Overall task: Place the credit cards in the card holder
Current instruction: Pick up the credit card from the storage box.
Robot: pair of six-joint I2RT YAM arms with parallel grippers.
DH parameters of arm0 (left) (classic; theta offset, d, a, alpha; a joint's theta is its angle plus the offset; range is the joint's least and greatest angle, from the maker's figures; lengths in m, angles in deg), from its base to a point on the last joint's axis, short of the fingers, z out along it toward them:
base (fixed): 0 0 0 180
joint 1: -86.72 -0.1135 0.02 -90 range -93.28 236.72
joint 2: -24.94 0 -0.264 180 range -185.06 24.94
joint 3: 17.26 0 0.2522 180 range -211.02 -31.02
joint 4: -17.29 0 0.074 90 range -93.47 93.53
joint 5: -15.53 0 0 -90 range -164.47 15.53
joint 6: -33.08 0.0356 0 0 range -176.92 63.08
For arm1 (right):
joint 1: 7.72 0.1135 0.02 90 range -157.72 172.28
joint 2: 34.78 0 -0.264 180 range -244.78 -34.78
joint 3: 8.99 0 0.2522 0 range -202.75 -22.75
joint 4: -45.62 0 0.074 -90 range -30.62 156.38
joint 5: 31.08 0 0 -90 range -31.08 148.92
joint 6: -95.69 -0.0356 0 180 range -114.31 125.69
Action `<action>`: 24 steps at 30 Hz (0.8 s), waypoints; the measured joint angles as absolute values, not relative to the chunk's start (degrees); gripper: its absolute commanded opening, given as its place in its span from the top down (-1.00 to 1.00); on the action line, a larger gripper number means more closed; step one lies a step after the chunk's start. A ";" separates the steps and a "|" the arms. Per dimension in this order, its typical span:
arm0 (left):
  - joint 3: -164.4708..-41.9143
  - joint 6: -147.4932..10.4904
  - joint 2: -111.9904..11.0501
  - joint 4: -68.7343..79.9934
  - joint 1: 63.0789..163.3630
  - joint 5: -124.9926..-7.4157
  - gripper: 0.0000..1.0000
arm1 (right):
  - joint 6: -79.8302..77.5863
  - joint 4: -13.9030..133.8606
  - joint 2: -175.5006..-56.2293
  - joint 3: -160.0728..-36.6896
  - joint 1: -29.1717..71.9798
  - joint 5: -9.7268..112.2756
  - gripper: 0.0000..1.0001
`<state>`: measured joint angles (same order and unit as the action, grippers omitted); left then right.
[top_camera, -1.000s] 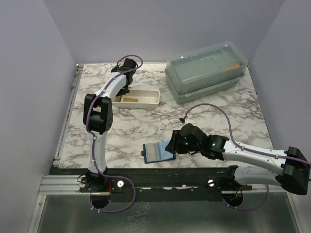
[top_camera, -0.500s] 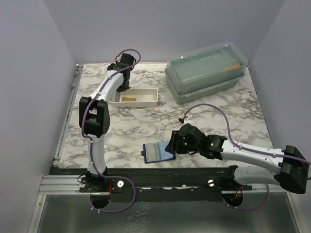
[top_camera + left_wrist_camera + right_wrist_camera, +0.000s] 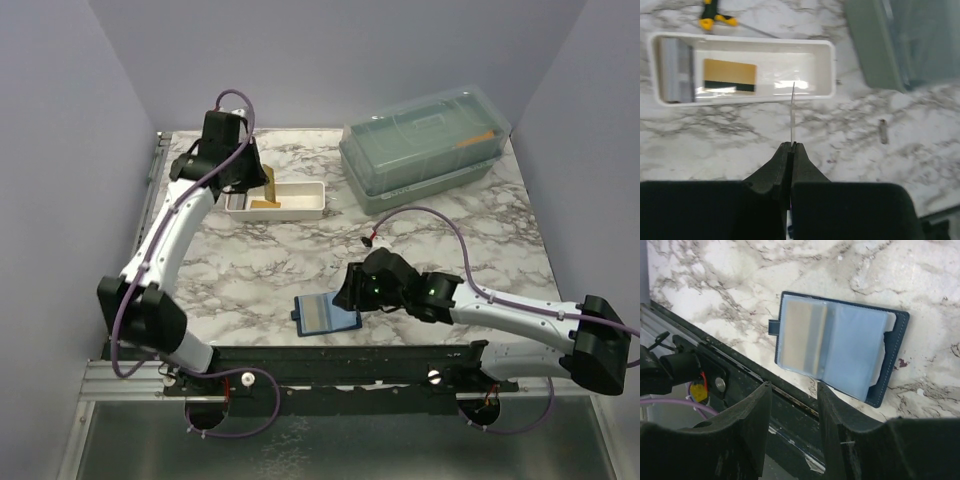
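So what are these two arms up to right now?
The left gripper is shut on a card, held on edge by the tray, where a second card lies flat. The right gripper hangs open beside the card holder, which lies spread open near the front edge. No card is going in yet.

White tray (image 3: 290,213) far-left on marble table (image 3: 300,260); translucent green box (image 3: 425,145) (lid on) far-right; small dark cylinder (image 3: 883,131) near box.

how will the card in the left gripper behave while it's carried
Probably stiff: the card stands straight out of the shut left gripper with no droop. Likely light, since it looks so thin edge-on. It may pivot or slip, as only one edge is pinched.
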<state>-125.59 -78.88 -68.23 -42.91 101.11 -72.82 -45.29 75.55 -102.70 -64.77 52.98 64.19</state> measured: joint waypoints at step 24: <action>-64.15 -124.97 -25.98 28.91 110.77 -31.42 1.00 | -46.80 44.42 -88.67 -58.30 52.98 64.74 -0.05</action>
<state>-64.15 -124.97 -25.98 28.91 110.77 -31.42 -46.80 44.42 -88.67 -58.30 52.98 64.74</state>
